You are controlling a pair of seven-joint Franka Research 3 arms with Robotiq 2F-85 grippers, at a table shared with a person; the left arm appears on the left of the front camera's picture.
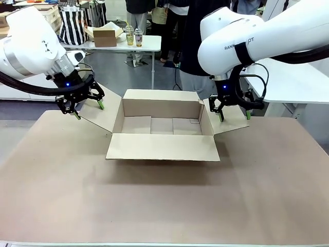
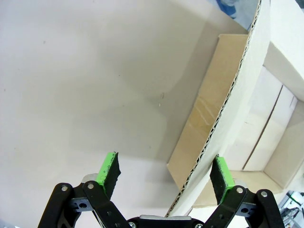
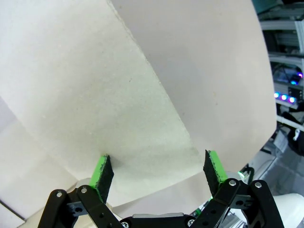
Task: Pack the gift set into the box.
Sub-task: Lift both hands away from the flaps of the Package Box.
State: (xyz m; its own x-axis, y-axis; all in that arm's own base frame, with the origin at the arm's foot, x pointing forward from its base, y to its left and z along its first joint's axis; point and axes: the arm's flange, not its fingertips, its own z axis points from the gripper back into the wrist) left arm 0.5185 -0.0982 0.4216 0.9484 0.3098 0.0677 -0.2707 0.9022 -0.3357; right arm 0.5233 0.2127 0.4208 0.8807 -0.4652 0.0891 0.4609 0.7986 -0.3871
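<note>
While the near part of the tabletop (image 1: 154,206) lies bare, the box (image 1: 159,107) sits at its far edge with all four flaps folded out. Its near flap (image 1: 162,147) hangs down toward the robot. The floor inside looks bare, so I think the gift set is not packed yet.

The left gripper (image 1: 89,110) is at the left flap (image 1: 103,117). In the left wrist view, its fingers (image 2: 108,173) are spread wide, with the flap's wavy edge (image 2: 223,109) standing between them, closer to one pad, and nothing is squeezed. The right gripper (image 1: 234,116) is at the right flap (image 1: 229,125), and its fingers (image 3: 102,178) are spread too, hovering over the flat card.

The step looks like holding the side flaps out so the top stays wide open. To do it well, I think both sides should be pushed softly and by the same amount. Too hard a push on one side could slide or tip the box. The arms should stay off the middle, so something can come down into it.

Past the far flap, a person (image 1: 198,56) in dark clothes stands at the table's far side.
</note>
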